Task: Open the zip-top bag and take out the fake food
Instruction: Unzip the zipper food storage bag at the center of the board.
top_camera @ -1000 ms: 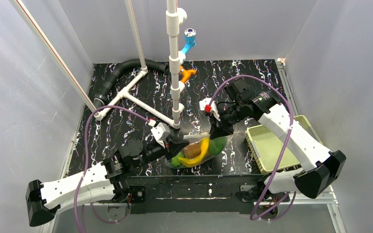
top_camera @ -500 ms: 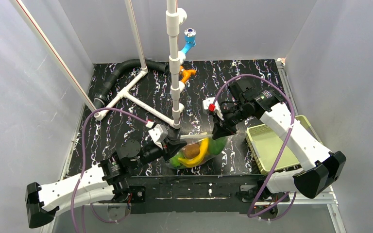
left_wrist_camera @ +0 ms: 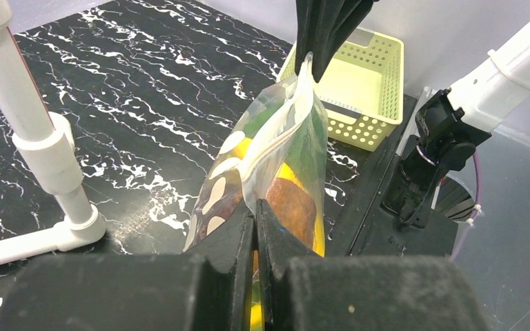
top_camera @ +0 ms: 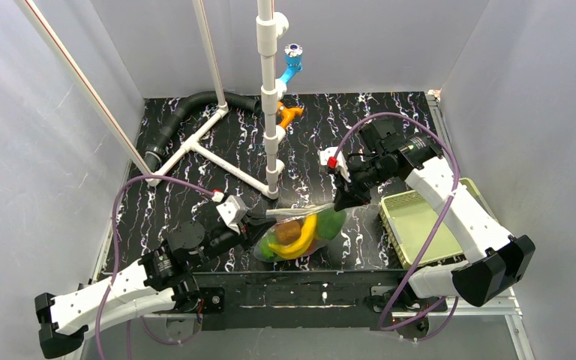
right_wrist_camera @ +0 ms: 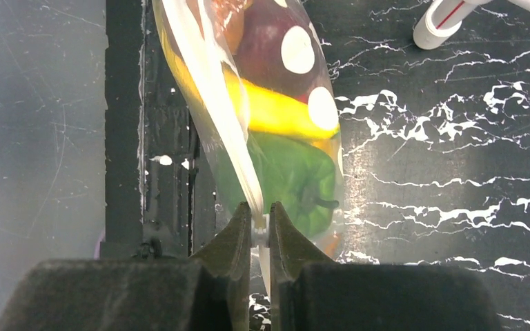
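Since the earlier top view our left arm has drawn back toward the lower left of the frame, carrying the left gripper (top_camera: pixel 261 222) a little leftward. The right gripper (top_camera: pixel 343 201) has barely shifted, so the zip-top bag (top_camera: pixel 300 234) now hangs stretched between them with its upper edge taut. Both grippers are clamped on that top strip, the left gripper (left_wrist_camera: pixel 256 210) on the near end and the right gripper (right_wrist_camera: pixel 260 221) on the opposite corner. We cannot tell whether the seal has parted. The bag (right_wrist_camera: pixel 210 89) is clear and crinkled, with round whitish dots on one face. The fake food (top_camera: pixel 304 235) shows through it as a yellow banana shape, a green pepper (right_wrist_camera: pixel 286 176) and a brown piece. It sits just below the frame's centre, close to the table's (top_camera: pixel 195 191) front edge. The yellow-green basket (top_camera: pixel 418 225) lies near on the right. The white pipe frame's (top_camera: pixel 271 127) foot stands just above and left. Bare table opens toward the upper right.
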Controlling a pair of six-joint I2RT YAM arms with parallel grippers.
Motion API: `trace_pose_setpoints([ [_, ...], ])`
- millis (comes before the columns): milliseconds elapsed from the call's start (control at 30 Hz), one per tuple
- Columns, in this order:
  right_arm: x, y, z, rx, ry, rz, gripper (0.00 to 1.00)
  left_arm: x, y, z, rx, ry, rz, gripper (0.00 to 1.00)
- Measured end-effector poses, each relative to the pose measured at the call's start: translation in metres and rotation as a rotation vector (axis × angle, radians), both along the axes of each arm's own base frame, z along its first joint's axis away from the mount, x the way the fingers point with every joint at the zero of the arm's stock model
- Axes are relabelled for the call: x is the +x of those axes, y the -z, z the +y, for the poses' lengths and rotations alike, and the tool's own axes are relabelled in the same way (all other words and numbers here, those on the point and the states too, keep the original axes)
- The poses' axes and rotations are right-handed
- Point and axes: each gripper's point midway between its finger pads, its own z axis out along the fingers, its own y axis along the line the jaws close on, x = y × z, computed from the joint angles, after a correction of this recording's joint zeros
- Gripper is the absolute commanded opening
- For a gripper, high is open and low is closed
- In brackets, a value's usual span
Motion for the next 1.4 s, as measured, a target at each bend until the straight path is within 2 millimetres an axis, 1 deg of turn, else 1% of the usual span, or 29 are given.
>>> trace_pose_setpoints([
  [267, 0.009, 0.0, -0.006, -0.03, 0.009, -0.037, 0.01, 0.0, -0.001, 0.011, 0.004, -0.028, -0.011, 0.0],
  [533, 0.026, -0.007, -0.004, -0.058, 0.001, -0.069, 0.01, 0.001, 0.001, 0.016, 0.006, -0.044, -0.013, 0.0],
  [667, 0.029, -0.008, -0.004, -0.07, -0.005, -0.072, 0.01, 0.002, 0.005, 0.017, 0.014, -0.05, -0.01, 0.0],
  [833, 0.036, -0.01, -0.005, -0.089, -0.017, -0.095, 0.01, 0.002, 0.002, 0.022, 0.007, -0.064, -0.021, 0.0],
  [933, 0.044, -0.015, -0.004, -0.1, -0.024, -0.124, 0.01, 0.007, 0.004, 0.023, 0.031, -0.082, -0.042, 0.0],
  [1033, 0.07, -0.033, 0.004, -0.09, -0.016, -0.205, 0.01, 0.017, 0.01, 0.017, 0.119, -0.097, -0.07, 0.0],
  [1067, 0.074, -0.035, 0.006, -0.091, -0.016, -0.214, 0.01, 0.019, 0.009, 0.016, 0.135, -0.099, -0.084, 0.0],
  [1133, 0.087, -0.039, 0.01, -0.085, -0.01, -0.24, 0.01, 0.022, -0.001, 0.014, 0.149, -0.102, -0.114, 0.0],
  [1200, 0.088, -0.037, 0.01, -0.089, -0.009, -0.235, 0.01, 0.022, -0.003, 0.014, 0.157, -0.1, -0.124, 0.0],
  [1267, 0.086, -0.028, 0.008, -0.09, -0.013, -0.237, 0.01, 0.02, -0.001, 0.012, 0.154, -0.083, -0.115, 0.0],
  [1333, 0.074, -0.01, 0.0, -0.114, -0.017, -0.203, 0.01, 0.016, 0.006, 0.009, 0.155, -0.062, -0.097, 0.0],
  [1400, 0.062, 0.007, -0.008, -0.142, -0.022, -0.165, 0.01, 0.012, 0.017, 0.007, 0.162, -0.04, -0.069, 0.0],
])
